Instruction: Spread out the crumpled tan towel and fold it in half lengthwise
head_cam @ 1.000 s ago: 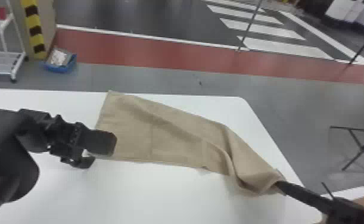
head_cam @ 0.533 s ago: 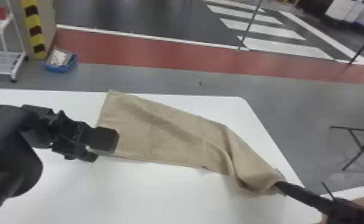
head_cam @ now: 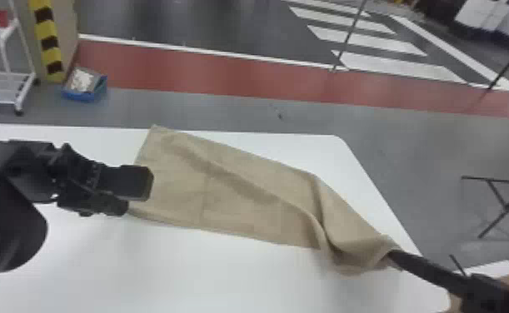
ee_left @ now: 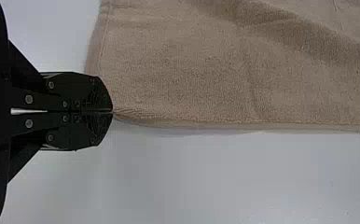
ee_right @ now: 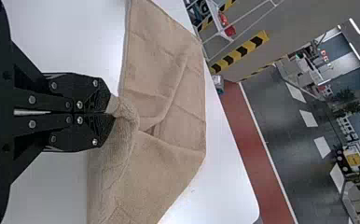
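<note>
Left gripper (ee_left: 112, 112) and right gripper (ee_right: 111, 113) have jaws clamped on the towel (head_cam: 232, 199). Uneven pulling could slip its bunched four-o'clock end free, skewing the fold.

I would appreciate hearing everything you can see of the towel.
The towel looks like tan terry with a hemmed edge. It lies mostly spread on the white table, a ridge running along it and its right end bunched. The left gripper pinches its near left corner, the right gripper its right end.
</note>
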Action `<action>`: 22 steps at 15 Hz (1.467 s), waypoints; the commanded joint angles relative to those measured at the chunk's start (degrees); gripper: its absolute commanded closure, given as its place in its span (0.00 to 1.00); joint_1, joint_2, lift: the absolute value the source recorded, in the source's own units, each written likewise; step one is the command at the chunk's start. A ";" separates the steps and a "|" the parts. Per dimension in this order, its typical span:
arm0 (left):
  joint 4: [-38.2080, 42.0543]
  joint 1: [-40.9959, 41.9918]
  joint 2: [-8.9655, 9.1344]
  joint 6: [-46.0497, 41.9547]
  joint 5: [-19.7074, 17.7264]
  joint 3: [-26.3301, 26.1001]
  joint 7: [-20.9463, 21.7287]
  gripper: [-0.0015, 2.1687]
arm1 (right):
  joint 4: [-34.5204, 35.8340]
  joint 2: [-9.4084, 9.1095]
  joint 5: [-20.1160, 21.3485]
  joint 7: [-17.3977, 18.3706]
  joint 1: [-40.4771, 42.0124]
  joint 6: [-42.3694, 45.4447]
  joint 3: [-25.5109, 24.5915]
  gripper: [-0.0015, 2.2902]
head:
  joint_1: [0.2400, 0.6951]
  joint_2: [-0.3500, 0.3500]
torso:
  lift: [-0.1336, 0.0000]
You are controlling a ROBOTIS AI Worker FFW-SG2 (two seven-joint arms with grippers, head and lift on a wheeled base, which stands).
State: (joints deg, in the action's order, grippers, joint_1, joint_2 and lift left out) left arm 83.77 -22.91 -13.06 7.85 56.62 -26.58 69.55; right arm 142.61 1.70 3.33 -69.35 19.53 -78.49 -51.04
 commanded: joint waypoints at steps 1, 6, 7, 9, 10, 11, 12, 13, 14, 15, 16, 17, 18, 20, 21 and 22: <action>4.91 2.43 -1.62 0.03 -1.42 3.64 1.46 0.65 | 1.45 0.32 -0.07 -0.08 -0.90 -1.98 -0.11 0.87 | 1.00 0.00 | 0.07; 17.57 7.88 -6.54 3.19 -6.61 15.06 6.56 0.65 | 3.29 2.78 0.72 0.18 -7.49 -7.78 0.24 0.87 | 1.00 0.00 | 0.07; 18.01 7.88 -7.33 3.19 -7.05 16.91 6.74 0.65 | 2.94 4.89 1.42 0.54 -9.51 -10.76 1.38 0.87 | 1.00 0.05 | 0.07; 17.04 5.33 -7.68 4.42 -8.01 19.46 6.91 0.65 | 0.48 8.93 6.61 1.33 -13.11 -11.59 7.98 0.87 | 1.00 0.09 | 0.07; 14.93 3.04 -7.77 5.65 -8.36 19.37 7.09 0.65 | -1.54 10.43 8.89 1.77 -15.58 -11.59 11.05 0.87 | 1.00 0.12 | 0.07; 11.42 0.06 -7.24 5.83 -8.36 19.10 6.91 0.65 | -4.00 11.83 11.26 2.29 -18.39 -11.59 14.39 0.87 | 1.00 0.15 | 0.07; 7.46 -3.20 -6.71 5.83 -8.36 18.40 6.39 0.65 | -6.99 12.97 13.64 2.73 -21.82 -11.59 17.47 0.87 | 1.00 0.17 | 0.07; 3.77 -6.10 -5.92 5.83 -8.10 17.61 5.68 0.65 | -9.89 13.94 15.13 2.73 -25.07 -11.59 19.75 0.87 | 1.00 0.21 | 0.07; -0.27 -9.35 -4.96 6.00 -7.40 17.00 4.72 0.65 | -13.06 14.82 16.71 2.82 -28.50 -11.59 21.69 0.87 | 0.99 0.22 | 0.07; -3.88 -12.69 -4.25 6.00 -7.13 16.03 3.49 0.65 | -16.13 16.31 18.21 2.91 -32.10 -11.59 24.24 0.87 | 0.95 0.23 | 0.07; -7.74 -16.03 -3.29 5.83 -6.87 15.41 2.43 0.65 | -18.86 17.11 19.17 3.26 -34.91 -11.59 25.99 0.87 | 0.91 0.24 | 0.07; -12.75 -19.98 -1.97 5.83 -6.25 14.71 1.02 0.65 | -21.67 18.42 20.32 3.35 -38.60 -11.59 28.54 0.87 | 0.82 0.25 | 0.07; -16.71 -23.94 -1.18 5.83 -6.08 13.57 -0.73 0.65 | -24.48 19.21 21.55 3.52 -42.12 -11.59 30.48 0.87 | 0.78 0.25 | 0.07; -22.60 -30.00 0.93 5.83 -5.46 12.60 -4.07 0.65 | -30.37 21.32 22.95 4.40 -49.15 -11.59 34.26 0.87 | 0.67 0.26 | 0.07; -23.65 -31.94 1.28 5.83 -5.55 12.86 -5.22 0.65 | -33.09 22.29 23.39 5.11 -53.02 -11.59 35.75 0.87 | 0.62 0.26 | 0.07; -23.65 -32.38 1.46 6.00 -5.64 13.57 -5.30 0.65 | -35.03 22.82 23.39 5.54 -55.65 -11.59 36.10 0.87 | 0.56 0.25 | 0.07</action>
State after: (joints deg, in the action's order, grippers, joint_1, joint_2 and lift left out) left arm 61.17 -53.43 -12.10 13.65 51.00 -13.68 64.38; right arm 110.98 23.41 26.38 -64.15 -31.48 -89.96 -16.26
